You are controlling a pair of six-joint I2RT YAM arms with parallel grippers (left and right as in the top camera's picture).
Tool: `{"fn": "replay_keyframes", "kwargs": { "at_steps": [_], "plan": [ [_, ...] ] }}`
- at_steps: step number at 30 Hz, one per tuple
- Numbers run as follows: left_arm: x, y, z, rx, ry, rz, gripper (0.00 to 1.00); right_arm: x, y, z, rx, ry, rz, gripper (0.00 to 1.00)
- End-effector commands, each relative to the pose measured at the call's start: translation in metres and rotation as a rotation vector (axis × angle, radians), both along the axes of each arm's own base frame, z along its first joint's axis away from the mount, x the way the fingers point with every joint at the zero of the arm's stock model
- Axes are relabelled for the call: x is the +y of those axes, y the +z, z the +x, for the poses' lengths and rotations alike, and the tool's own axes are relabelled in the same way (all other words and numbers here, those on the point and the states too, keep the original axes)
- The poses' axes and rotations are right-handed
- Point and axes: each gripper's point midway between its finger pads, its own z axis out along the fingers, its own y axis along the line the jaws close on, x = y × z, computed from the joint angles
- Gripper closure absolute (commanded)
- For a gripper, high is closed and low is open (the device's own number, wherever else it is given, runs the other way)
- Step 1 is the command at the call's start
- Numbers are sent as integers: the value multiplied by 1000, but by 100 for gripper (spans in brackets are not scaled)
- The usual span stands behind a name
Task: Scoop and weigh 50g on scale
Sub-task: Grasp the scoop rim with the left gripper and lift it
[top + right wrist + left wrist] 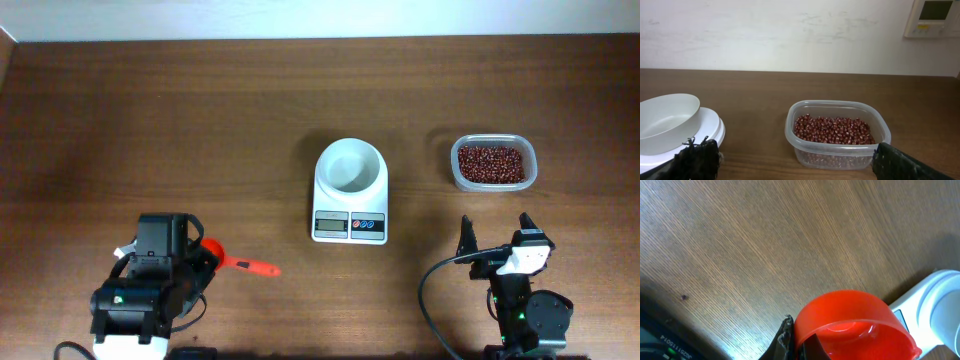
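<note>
Brown wood-grain bench, with a pale wall behind it in the right wrist view. Left gripper (204, 256), at the near left of the bench, is closed tight on an orange scoop (245, 263), whose free end points right toward the scale. Which part of the scoop is clamped cannot be told. In the left wrist view the scoop's cup (852, 322) is close to the lens and appears to carry nothing. Next outward, the scale (349, 226) sits mid-bench, apart from the scoop. Its bowl (350, 167) is seated on the platform and looks bare inside in both the overhead and right wrist views. The display is too small to read. Beyond the scale to the right, a clear tub (454, 165) holds the beans (490, 163), with none seen outside it. Right gripper (495, 232) stands wide open and holds nothing, on the near side of the tub and clear of it. Finding: the tool is in hand, but no beans have been scooped or delivered. Left to do: take the scoop past the scale to the tub, fill it, tip it into the bowl, and repeat or trim to the target weight.
</note>
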Motion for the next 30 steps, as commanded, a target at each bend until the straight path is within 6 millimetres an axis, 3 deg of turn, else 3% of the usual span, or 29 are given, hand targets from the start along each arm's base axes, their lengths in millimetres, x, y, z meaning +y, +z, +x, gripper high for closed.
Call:
{"fn": "replay_keyframes", "kwargs": {
  "at_steps": [1,15,30],
  "plan": [
    [-11,4,1,-12,-36,-58,100,1,-2,0,2,0,4,1],
    [-27,5,0,-8,-73,-146,100,1,-2,0,2,0,4,1],
    [-29,4,-4,7,-75,-156,100,1,-2,0,2,0,4,1]
  ]
}}
